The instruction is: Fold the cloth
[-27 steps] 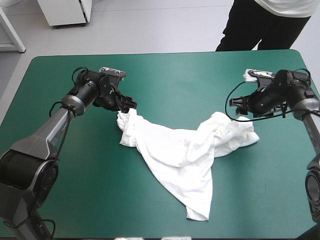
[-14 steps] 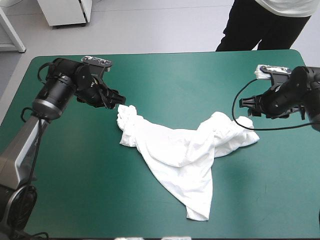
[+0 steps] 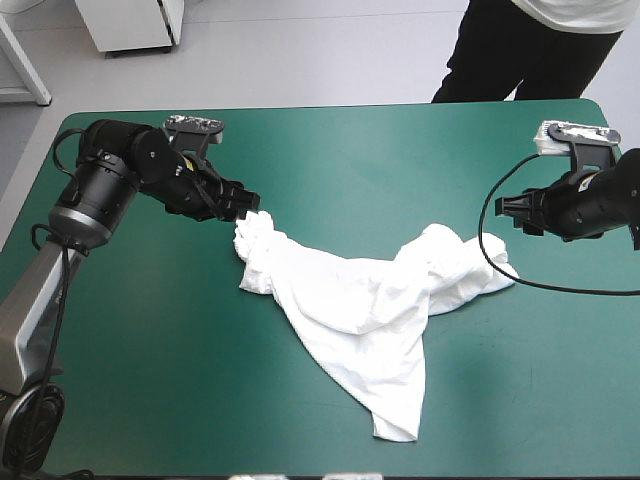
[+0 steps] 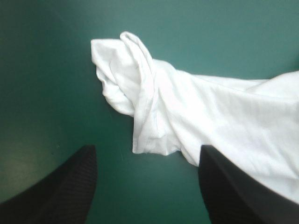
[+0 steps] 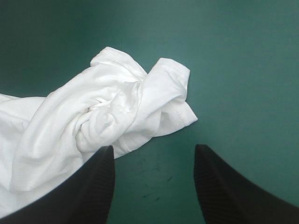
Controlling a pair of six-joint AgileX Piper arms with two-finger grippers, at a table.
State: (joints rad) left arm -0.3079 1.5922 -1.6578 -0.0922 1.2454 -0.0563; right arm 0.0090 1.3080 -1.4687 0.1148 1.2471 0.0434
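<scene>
The white T-shirt (image 3: pixel 365 305) lies crumpled on the teal-green cover, stretched from a bunched end at the left to a bunched end at the right, with a tail reaching toward the near edge. My left gripper (image 3: pixel 245 203) is open just off the shirt's left bunch (image 4: pixel 135 93), fingers (image 4: pixel 70 186) apart and empty. My right gripper (image 3: pixel 508 210) is open too, hovering a little beyond the shirt's right bunch (image 5: pixel 140 102), which lies ahead of its fingers (image 5: pixel 219 186).
A person stands beyond the table's far edge at the right, not over the top. Bare teal-green cover (image 3: pixel 350 160) stretches behind the shirt and along the near left.
Both grippers have risen and drawn back outward, the left to the left, the right to the right. The shirt has stayed where it lay.
</scene>
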